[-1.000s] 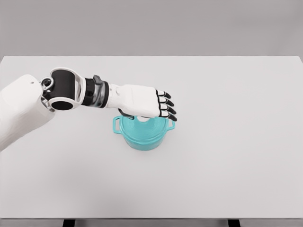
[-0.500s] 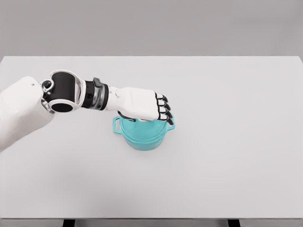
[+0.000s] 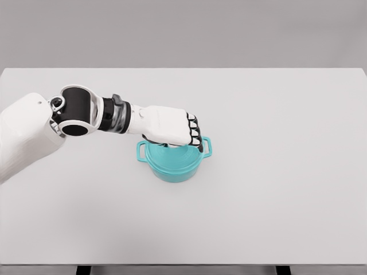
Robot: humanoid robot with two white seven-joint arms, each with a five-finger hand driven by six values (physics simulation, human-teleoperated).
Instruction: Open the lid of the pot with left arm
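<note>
Near the middle of the white table [image 3: 275, 195], slightly left of centre, stands a teal pot [image 3: 175, 166] with a loop handle on its left side and another on its right. Its teal lid [image 3: 172, 153] sits on the rim, level as far as can be seen, with no gap showing. The left arm [image 3: 34, 129] enters from the left edge and reaches rightward across the table surface. The left hand [image 3: 169, 126] is positioned directly over the lid, palm down, covering the lid's centre and far portion. Its fingers [image 3: 194, 130] are curled downward over the right part of the lid, their dark tips bunched together above the right handle. The lid's knob is hidden beneath the palm, so actual grip on it cannot be confirmed; the hand appears closed around the lid's top. The pot's base rests flat on the table.
</note>
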